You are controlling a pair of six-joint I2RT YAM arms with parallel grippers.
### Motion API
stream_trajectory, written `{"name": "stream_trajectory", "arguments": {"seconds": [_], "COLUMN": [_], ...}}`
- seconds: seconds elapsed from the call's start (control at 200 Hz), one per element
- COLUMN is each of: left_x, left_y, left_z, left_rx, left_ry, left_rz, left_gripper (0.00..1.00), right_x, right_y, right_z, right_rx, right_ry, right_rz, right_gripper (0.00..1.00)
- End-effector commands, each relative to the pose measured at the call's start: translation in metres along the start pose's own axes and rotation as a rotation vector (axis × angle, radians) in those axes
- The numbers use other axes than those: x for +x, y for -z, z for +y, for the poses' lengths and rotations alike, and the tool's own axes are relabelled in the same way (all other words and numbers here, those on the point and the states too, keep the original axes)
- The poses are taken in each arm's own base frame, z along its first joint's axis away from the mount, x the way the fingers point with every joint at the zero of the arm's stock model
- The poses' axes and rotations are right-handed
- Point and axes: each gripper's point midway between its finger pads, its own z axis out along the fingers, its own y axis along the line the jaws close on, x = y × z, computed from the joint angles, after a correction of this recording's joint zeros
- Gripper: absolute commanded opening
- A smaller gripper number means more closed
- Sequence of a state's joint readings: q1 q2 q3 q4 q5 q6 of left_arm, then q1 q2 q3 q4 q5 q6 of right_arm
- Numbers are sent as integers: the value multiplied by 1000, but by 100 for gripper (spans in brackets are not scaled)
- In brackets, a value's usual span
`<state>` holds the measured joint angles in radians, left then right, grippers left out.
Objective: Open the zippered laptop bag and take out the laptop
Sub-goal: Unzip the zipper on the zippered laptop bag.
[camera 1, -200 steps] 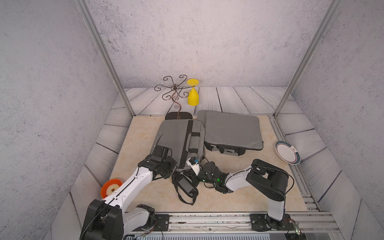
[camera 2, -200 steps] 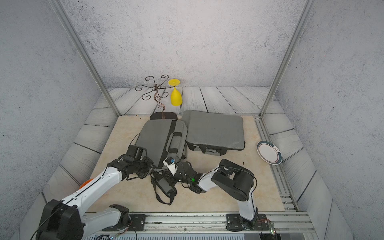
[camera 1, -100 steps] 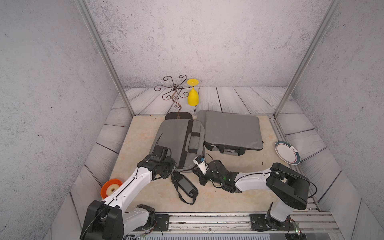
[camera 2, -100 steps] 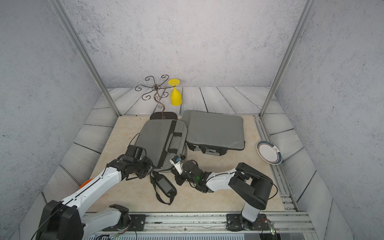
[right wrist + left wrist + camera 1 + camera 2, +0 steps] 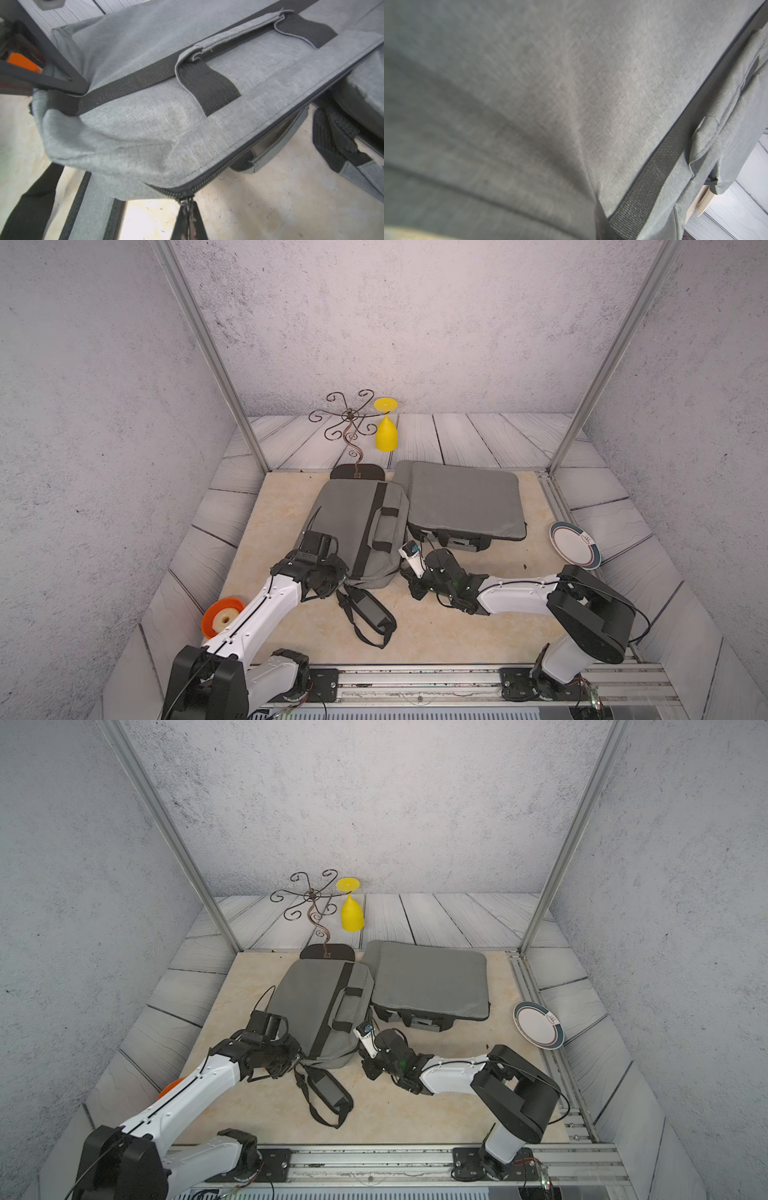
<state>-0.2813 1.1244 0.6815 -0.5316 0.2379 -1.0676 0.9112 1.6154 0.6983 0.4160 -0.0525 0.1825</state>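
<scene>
The beige surface (image 5: pixel 457 626) carries the grey laptop bag (image 5: pixel 340 522), lying flat left of centre and just beside a second grey bag (image 5: pixel 465 502). The left hand (image 5: pixel 338 578) is pinched nearly closed on the laptop bag's near corner. The right hand (image 5: pixel 188 220) is clamped tight on the zipper pull (image 5: pixel 187 202).

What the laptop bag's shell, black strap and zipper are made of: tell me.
Laptop bag shell: grey woven fabric, matte, heathered weave visible. Black strap: ribbed webbing, probably nylon. Zipper: dark fine teeth, metal or plastic unclear.
</scene>
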Motion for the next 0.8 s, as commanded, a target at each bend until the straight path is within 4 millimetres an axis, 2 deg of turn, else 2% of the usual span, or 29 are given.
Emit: {"name": "stream_trajectory", "arguments": {"seconds": [0.0, 0.095, 0.18, 0.22, 0.325, 0.42, 0.515, 0.681, 0.796], "left_x": [-19, -22, -21, -20, -20, -19, -18, -17, -17], "left_y": [8, 7, 6, 6, 4, 1, -1, -5, -7], "left_z": [3, 7, 3, 0, -2, -1, 2, 5, 7], "left_rx": [-30, -48, -28, -16, -5, -5, -13, -21, -25], "left_ry": [-125, -153, -158, -160, -161, -158, -159, -166, -163], "left_rz": [-88, -88, -80, -76, -68, -59, -53, -51, -48], "left_gripper": [0, 0, 0, 0, 0, 0, 0, 0, 0], "right_x": [7, 3, -4, -11, -25, -36, -49, -69, -62], "right_y": [4, 1, 1, 3, 10, 12, 9, -6, -26], "right_z": [-5, 6, 9, 10, 1, -19, -40, -61, -76], "right_rx": [-2, -62, -82, -92, -80, -65, -56, -17, 51], "right_ry": [8, 6, -19, -34, -93, -266, -461, -623, -685], "right_rz": [50, 54, 46, 38, 30, 45, 42, 62, 127], "right_gripper": [0, 9, 29, 35, 48, 62, 67, 72, 72]}}
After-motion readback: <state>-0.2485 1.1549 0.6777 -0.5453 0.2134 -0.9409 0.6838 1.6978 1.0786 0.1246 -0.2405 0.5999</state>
